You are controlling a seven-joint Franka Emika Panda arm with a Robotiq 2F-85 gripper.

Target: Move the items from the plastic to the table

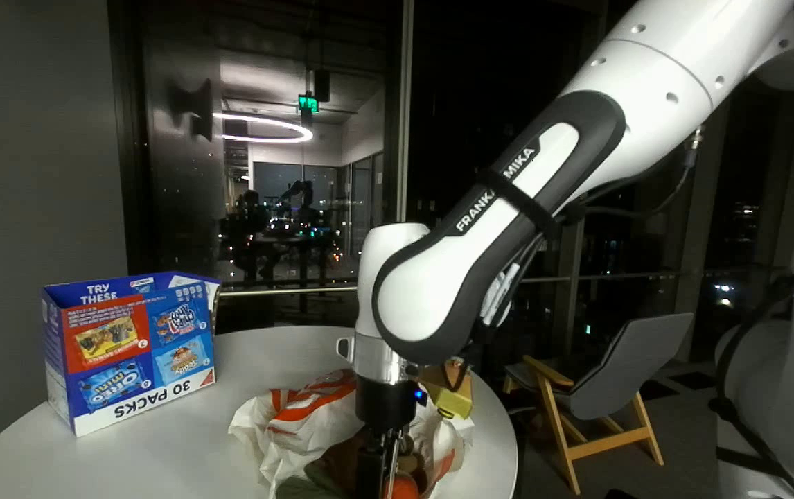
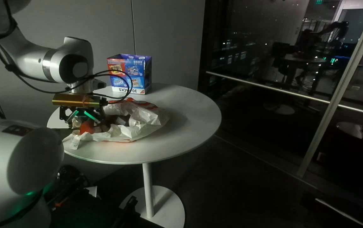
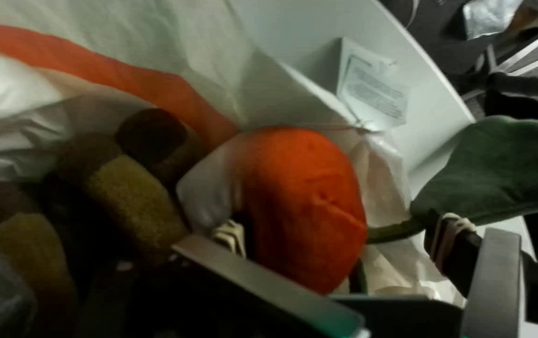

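A white plastic bag lies on the desk. Inside the bag are an orange plush and tan-and-brown fuzzy pieces. The gripper, at the bag's mouth, is released, parted to either side of the orange plush. A green plush leaf juts past the bag's edge; an Oreo-printed snack box stands apart from the bag.

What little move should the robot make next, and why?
Perhaps gently close the gripper on the orange item: in the wrist view, the open fingers appear to stand on either side of it, and it lies in the plastic bag.
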